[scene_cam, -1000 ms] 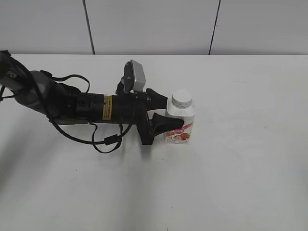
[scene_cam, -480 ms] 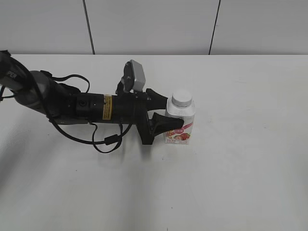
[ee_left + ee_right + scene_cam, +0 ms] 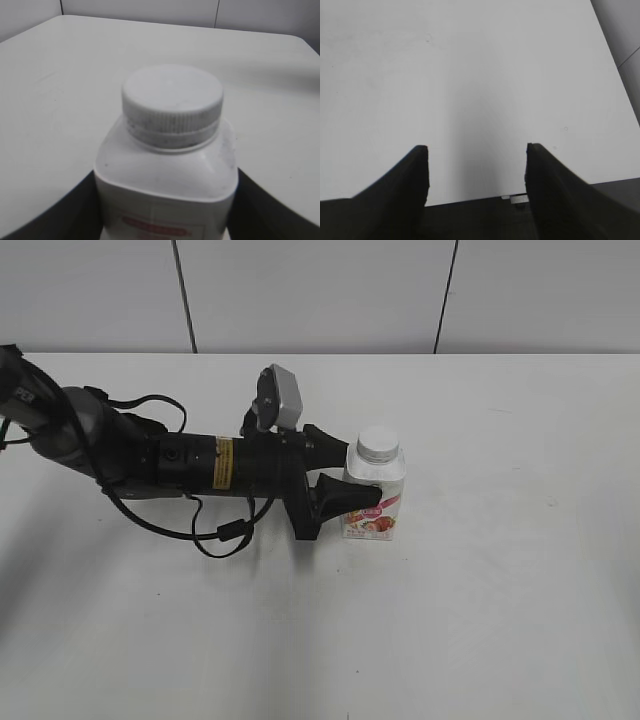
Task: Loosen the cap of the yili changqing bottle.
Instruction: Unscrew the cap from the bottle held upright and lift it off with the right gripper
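i find the left tool [image 3: 352,472] clamped on the yili changqing bottle [image 3: 373,490]; the cap [image 3: 379,444] stands upright above it, right tool [image 3: 476,170] parted, empty, nowhere near.

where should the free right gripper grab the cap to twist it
Grip the cap on its ribbed rim, coming straight down from above. It sits upright on top of the yili changqing bottle, fully exposed, and the ribs offer likely purchase. The left gripper already clamps the bottle's body from the left, so the sides below the neck are taken. The right gripper is open over bare table.
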{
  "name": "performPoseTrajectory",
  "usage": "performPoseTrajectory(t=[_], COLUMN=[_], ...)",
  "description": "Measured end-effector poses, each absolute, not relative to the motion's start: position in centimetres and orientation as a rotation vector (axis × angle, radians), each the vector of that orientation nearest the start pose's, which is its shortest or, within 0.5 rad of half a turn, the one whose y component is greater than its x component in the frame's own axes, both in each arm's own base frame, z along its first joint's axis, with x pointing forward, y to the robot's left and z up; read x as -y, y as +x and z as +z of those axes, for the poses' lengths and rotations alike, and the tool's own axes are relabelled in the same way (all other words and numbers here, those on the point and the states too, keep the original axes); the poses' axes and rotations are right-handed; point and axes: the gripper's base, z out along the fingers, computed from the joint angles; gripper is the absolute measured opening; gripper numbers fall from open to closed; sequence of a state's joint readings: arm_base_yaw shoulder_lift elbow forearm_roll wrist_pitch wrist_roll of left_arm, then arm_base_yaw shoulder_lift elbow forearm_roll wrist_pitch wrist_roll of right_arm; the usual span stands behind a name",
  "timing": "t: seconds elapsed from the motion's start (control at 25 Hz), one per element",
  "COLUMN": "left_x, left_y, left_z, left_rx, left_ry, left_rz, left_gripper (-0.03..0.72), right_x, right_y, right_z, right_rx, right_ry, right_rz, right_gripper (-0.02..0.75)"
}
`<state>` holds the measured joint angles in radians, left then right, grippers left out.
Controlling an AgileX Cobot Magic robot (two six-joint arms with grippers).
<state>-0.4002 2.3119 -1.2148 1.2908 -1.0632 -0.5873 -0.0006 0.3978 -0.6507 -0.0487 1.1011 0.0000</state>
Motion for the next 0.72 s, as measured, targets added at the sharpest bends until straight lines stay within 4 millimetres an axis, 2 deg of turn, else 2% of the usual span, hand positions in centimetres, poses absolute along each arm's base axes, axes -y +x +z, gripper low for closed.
performPoseTrajectory(t=[0.28, 0.36, 0.56, 0.72], left_x=[23.1, 23.1, 23.2, 23.2], left_y=[35.1, 35.1, 35.0, 34.9], left_z=[7.9, 7.9, 7.9, 7.9], left_rx=[-1.495, -1.494, -1.485, -1.484], left_ry=[1.314, 1.317, 1.341, 1.347], left_rz=[-1.01, -1.01, -1.017, -1.02], left_gripper=[0.426, 0.426, 0.426, 0.426], right_x=[0.2, 0.0, -0.1, 0.0], right_y=[11.1, 13.3, 18.1, 21.7], right_z=[34.0, 34.2, 34.9, 34.0], right_rx=[-2.528, -2.613, -2.695, -2.769], right_ry=[0.022, 0.026, 0.028, 0.03], right_rz=[-0.02, 0.006, 0.016, 0.014], right_gripper=[0.446, 0.445, 0.445, 0.445])
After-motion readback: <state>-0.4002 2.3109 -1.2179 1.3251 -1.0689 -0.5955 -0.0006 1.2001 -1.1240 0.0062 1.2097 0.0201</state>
